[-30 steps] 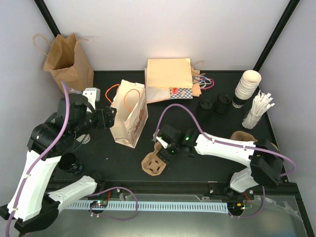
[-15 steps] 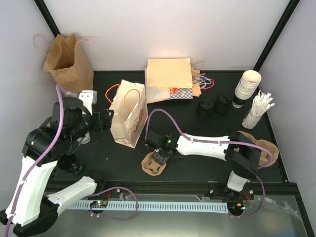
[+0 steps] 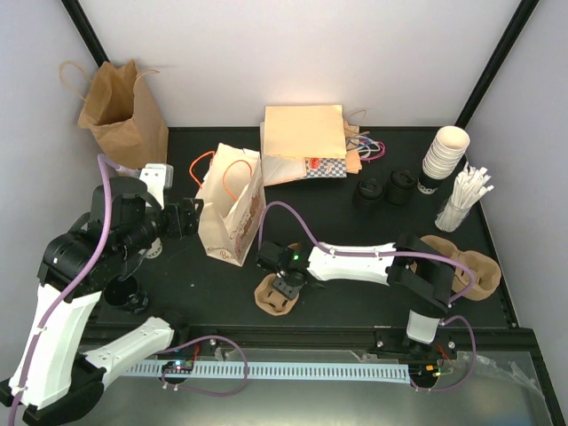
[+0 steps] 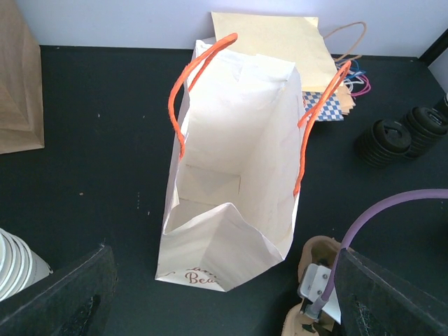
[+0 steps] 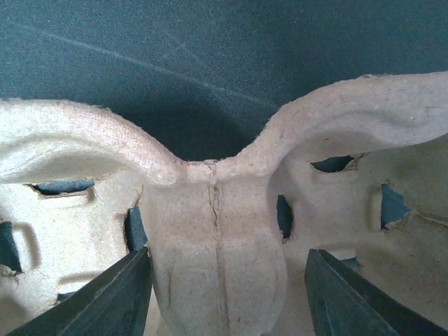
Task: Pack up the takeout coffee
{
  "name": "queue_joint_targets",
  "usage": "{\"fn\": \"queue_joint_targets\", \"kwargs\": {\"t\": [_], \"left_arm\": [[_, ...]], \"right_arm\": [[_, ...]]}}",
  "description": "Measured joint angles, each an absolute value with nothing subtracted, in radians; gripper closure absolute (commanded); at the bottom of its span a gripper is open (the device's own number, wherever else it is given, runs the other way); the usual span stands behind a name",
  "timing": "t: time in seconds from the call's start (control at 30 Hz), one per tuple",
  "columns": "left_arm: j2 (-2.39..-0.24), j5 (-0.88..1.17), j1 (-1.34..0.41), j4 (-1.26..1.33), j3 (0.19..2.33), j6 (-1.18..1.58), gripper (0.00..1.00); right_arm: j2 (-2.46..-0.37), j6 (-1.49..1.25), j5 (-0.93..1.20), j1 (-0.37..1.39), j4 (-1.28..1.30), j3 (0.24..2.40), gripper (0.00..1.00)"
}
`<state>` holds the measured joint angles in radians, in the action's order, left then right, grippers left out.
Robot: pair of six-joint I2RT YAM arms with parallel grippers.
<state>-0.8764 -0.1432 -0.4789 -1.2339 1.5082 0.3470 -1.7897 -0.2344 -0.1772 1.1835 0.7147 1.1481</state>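
Observation:
The takeout coffee (image 3: 125,298) shows only as a black round lid at the table's left front, partly hidden under my left arm. A white paper bag with orange handles (image 3: 232,209) stands open and empty; the left wrist view looks down into it (image 4: 231,161). My left gripper (image 3: 188,218) is open and empty beside the bag's left side. A brown pulp cup carrier (image 3: 274,298) lies in front of the bag. My right gripper (image 3: 282,282) is open just above it, its jaws either side of the carrier's middle ridge (image 5: 217,252).
A brown paper bag (image 3: 120,111) stands at the back left. Flat bags (image 3: 306,142) are stacked at the back centre. Loose black lids (image 3: 382,191), stacked lidless cups (image 3: 442,158), stirrers (image 3: 463,200) and more pulp carriers (image 3: 469,271) are at the right.
My right arm has reached left and brought its gripper down over the pulp carrier. My left arm has shifted slightly and still covers part of the lidded cup.

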Motion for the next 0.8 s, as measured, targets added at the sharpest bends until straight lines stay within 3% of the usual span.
{"fn": "queue_joint_targets", "kwargs": {"t": [0.23,0.47,0.8], "left_arm": [[-0.876,-0.143,-0.479,-1.234,1.507,0.342,0.12],[-0.876,-0.143,-0.479,-1.234,1.506,0.339,0.12],[-0.876,-0.143,-0.479,-1.234,1.507,0.336,0.12]], "right_arm": [[-1.79,-0.24,-0.182,1.184,0.712,1.148,0.53],[-1.78,-0.245,-0.207,1.184,0.709,1.148,0.6],[-1.641,-0.245,-0.25,1.184,0.707,1.148,0.6]]}}
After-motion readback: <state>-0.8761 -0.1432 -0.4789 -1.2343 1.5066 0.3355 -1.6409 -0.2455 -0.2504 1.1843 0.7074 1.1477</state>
